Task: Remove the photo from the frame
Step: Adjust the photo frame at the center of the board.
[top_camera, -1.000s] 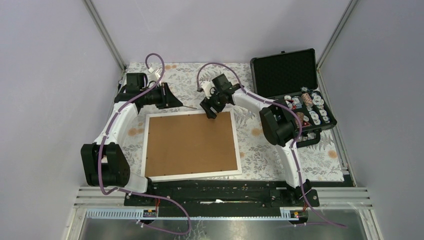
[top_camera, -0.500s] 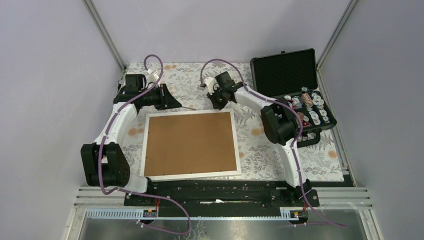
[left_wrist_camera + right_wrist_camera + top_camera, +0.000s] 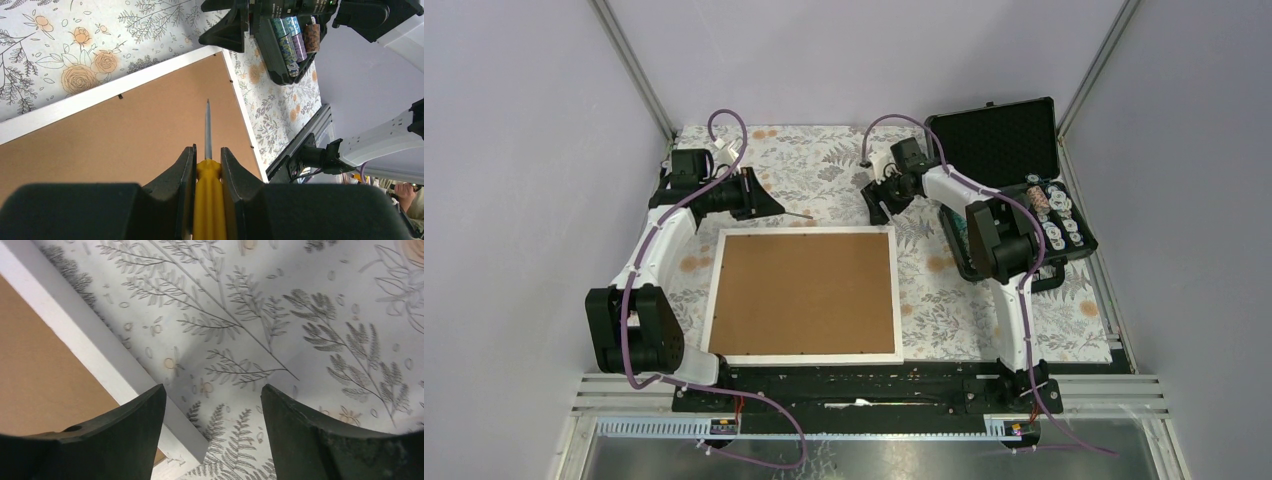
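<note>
Top external view: frame [image 3: 804, 292] lies face down, likely rigid yet fragile; lever at edge tabs [image 3: 120, 96]. Left gripper [image 3: 207, 151] clamps screwdriver [image 3: 208, 125]; right gripper [image 3: 212, 392] jaws apart, empty.

The frame [image 3: 804, 290] has a plain brown back and a thin white border. Under the right claw [image 3: 212, 390] the desk [image 3: 280, 315] is white with grey ferns (orange-tan roses ahead of the left claw [image 3: 207, 149]). Both claws are black. The screwdriver [image 3: 208, 172] in the left claw has a yellow handle and a silver shaft.
</note>
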Controlling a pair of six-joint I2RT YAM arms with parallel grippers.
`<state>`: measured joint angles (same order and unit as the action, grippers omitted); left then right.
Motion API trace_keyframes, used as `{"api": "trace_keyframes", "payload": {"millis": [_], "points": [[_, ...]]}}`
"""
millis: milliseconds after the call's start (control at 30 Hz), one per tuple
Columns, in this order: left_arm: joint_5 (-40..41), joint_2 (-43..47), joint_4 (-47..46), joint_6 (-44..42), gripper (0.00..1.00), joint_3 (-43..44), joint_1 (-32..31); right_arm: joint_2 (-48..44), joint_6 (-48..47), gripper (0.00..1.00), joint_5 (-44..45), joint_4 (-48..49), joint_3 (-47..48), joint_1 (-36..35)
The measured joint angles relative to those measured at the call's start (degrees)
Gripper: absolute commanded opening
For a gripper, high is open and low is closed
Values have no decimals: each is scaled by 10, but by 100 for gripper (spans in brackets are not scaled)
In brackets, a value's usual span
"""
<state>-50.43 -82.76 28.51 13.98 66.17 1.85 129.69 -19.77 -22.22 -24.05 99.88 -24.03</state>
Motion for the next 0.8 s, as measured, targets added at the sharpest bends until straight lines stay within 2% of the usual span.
{"api": "trace_keyframes", "payload": {"millis": [100, 367, 600, 800], "points": [[0, 0, 0, 0, 0, 0, 0, 0, -10, 85, -19, -10, 3, -6], [0, 0, -4, 4, 0, -1, 4, 0, -38, 86, -43, -51, 51, -58], [-4, 0, -4, 6, 0, -2, 16, 7, -48, 81, -73, -71, 84, -93], [-7, 0, -5, 9, 0, -2, 19, 51, -55, 75, -44, -81, 104, -112]]}}
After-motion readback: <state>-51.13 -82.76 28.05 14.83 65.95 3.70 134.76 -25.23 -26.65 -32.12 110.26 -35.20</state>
